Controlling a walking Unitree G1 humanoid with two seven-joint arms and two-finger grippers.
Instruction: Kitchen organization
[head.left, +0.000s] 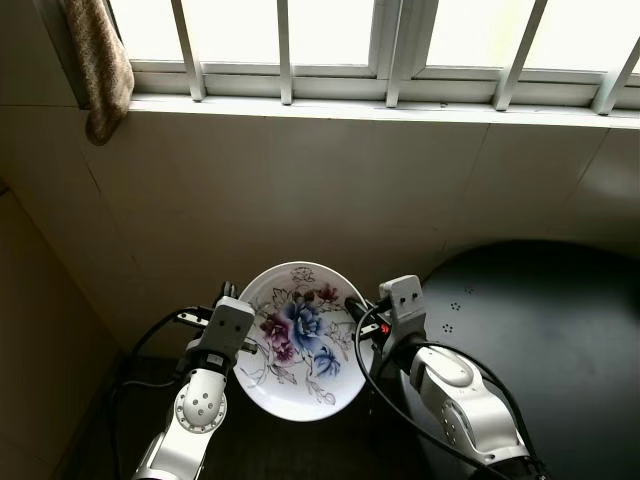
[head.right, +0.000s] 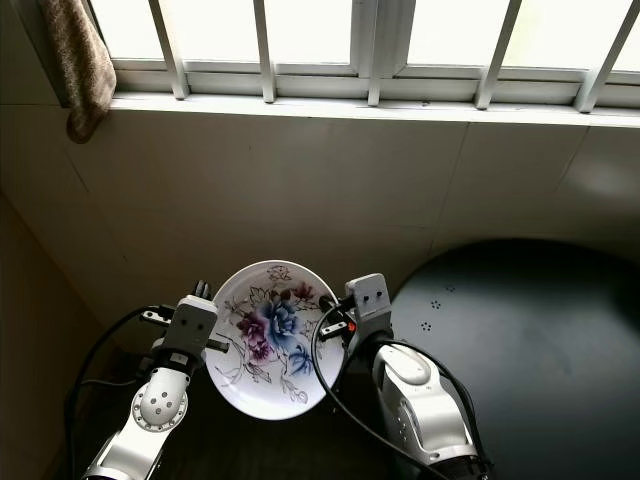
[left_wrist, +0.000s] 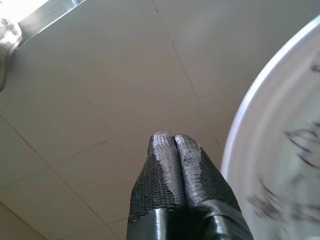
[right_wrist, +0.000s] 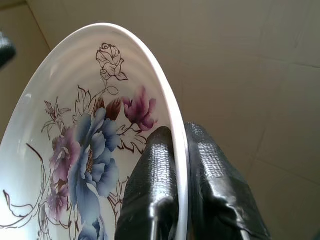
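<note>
A white plate (head.left: 300, 340) with blue and purple flowers is held up on edge, tilted, in front of the tiled wall. My right gripper (right_wrist: 180, 131) is shut on the plate's (right_wrist: 75, 150) rim, one finger on the painted face and one behind it. My left gripper (left_wrist: 167, 137) is shut with nothing between its fingers, right beside the opposite edge of the plate (left_wrist: 280, 150); I cannot tell whether it touches the rim. In the left eye view both wrists flank the plate, left gripper (head.left: 228, 292) and right gripper (head.left: 352, 305).
A dark round table (head.left: 540, 340) lies at the lower right. A beige tiled wall (head.left: 300, 190) rises ahead to a white windowsill (head.left: 380, 108) with barred windows. A brown cloth (head.left: 100, 70) hangs at the upper left. Black cables loop around both wrists.
</note>
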